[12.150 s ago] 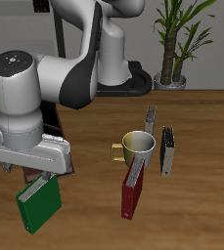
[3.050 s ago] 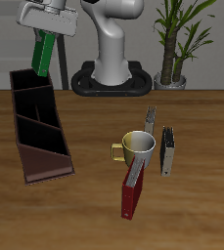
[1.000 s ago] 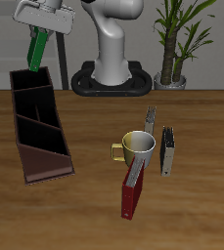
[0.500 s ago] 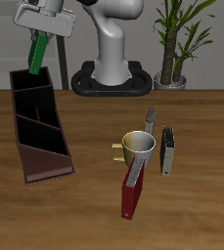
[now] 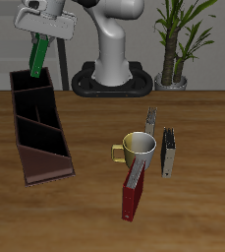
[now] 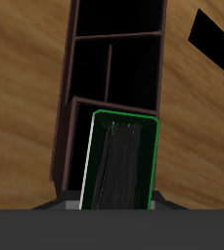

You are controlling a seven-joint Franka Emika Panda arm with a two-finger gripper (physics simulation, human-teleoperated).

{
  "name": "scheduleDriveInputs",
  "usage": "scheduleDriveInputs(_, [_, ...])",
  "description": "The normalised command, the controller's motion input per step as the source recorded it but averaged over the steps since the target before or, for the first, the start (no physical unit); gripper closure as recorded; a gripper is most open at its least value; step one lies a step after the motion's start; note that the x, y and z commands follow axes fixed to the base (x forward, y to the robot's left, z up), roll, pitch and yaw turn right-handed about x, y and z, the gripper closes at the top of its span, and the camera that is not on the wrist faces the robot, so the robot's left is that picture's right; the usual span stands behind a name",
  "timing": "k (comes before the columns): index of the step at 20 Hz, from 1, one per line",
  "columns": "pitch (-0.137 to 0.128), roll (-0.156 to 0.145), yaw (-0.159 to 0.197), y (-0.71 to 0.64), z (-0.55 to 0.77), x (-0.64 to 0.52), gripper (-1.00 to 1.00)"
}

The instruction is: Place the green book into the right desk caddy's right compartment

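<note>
We count: one green book point(image 5: 39, 55); one dark red book point(image 5: 134, 193); two grey-black books point(image 5: 152, 122) point(image 5: 168, 155); one yellow mug point(image 5: 137, 149); one desk caddy point(image 5: 35, 128) of three sections; one potted plant point(image 5: 180, 39); one gripper point(image 5: 45, 31).

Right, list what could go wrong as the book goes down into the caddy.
The green book hangs tilted in the gripper, so its lower corner may catch the desk caddy's back wall or the partition beside the right compartment.

Released while leaning, it could tip into the middle section.

In the wrist view the book hides its own landing spot.
</note>
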Motion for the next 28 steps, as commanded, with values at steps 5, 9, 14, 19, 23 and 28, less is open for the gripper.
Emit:
scheduleDriveInputs(5, [0.021, 0.002, -0.013, 0.01, -0.10, 0.04, 1.00])
scheduleDriveInputs(9, [0.012, -0.014, -0.027, -0.04, -0.06, 0.03, 1.00])
scheduleDriveInputs(14, [0.003, -0.002, 0.001, -0.04, -0.06, 0.04, 1.00])
scheduleDriveInputs(19, [0.016, -0.018, -0.013, -0.08, -0.06, 0.09, 1.00])
scheduleDriveInputs(23, [0.015, 0.003, 0.006, -0.04, -0.06, 0.09, 1.00])
scheduleDriveInputs(28, [0.026, -0.012, -0.022, -0.06, -0.08, 0.04, 1.00])
